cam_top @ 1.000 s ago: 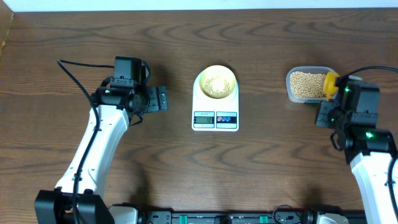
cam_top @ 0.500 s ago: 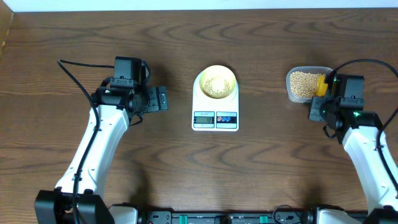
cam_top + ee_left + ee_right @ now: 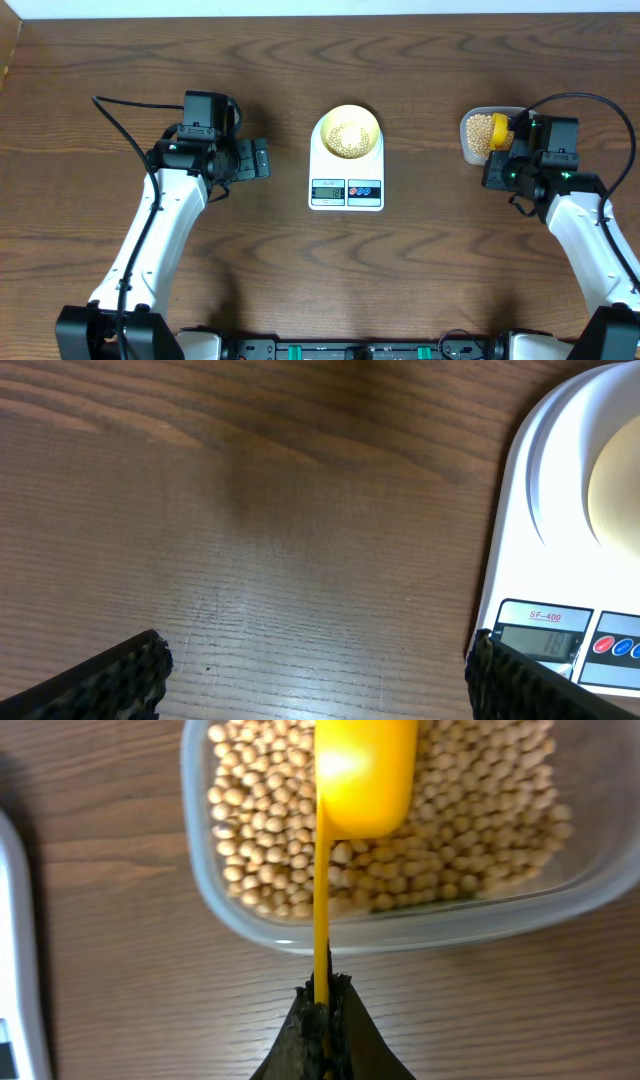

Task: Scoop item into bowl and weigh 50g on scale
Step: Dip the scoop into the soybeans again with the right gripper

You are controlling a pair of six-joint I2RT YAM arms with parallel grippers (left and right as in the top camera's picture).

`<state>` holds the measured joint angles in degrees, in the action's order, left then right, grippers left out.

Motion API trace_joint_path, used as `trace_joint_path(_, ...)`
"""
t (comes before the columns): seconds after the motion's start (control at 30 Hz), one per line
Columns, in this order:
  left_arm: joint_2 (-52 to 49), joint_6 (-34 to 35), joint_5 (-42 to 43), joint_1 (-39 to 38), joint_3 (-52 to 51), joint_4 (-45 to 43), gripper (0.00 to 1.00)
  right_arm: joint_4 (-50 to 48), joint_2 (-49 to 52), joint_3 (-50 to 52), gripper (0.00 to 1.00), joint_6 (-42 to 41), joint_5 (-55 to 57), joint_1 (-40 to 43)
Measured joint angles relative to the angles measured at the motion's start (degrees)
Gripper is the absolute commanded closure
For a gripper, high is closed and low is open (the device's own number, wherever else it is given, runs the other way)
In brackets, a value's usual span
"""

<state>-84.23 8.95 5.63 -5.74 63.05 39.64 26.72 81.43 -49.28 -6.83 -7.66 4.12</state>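
Right hand [image 3: 322,1005]: clenched on the thin handle of the yellow scoop [image 3: 362,770], fingers pressed together with only the handle between them. The scoop head sits over the beans [image 3: 470,810] in the clear tub [image 3: 240,925]. Cannot tell whether it touches them.

Left hand [image 3: 320,690]: released, fingers spread wide and holding nothing. It hangs over the bare counter [image 3: 300,60], just left of the scale [image 3: 320,165].

Beans: small, round and tan. Most fill the tub at the right. A smaller lot lies in the bowl [image 3: 327,120], which sits on the scale's platform at mid-counter.

View notes: only the overhead view shows beans inside the bowl. The left wrist view catches just the bowl's pale edge and the scale's display [image 3: 540,643], its digits too blurred to read. Only the right wrist view shows the grip on the handle.
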Motion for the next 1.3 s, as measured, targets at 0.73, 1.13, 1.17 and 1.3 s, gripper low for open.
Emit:
trace_joint_path(0.73, 0.00, 0.00, 0.00, 0.00, 0.00, 0.00, 0.03, 0.42, -0.04, 0.00, 0.99, -9.99, -26.67, 15.78)
trace_joint_path(1.13, 0.00, 0.00, 0.00, 0.00, 0.00, 0.00, 0.03, 0.42, -0.04, 0.00, 0.99, -16.70, -42.29, 27.08)
trace_joint_path(1.17, 0.00, 0.00, 0.00, 0.00, 0.00, 0.00, 0.03, 0.44, -0.04, 0.00, 0.99, -16.94, -43.82, 27.85)
trace_joint_path(1.3, 0.00, 0.00, -0.02, 0.00, 0.00, 0.00, 0.03, 0.55, -0.04, 0.00, 0.99, -17.75, -50.21, 30.21)
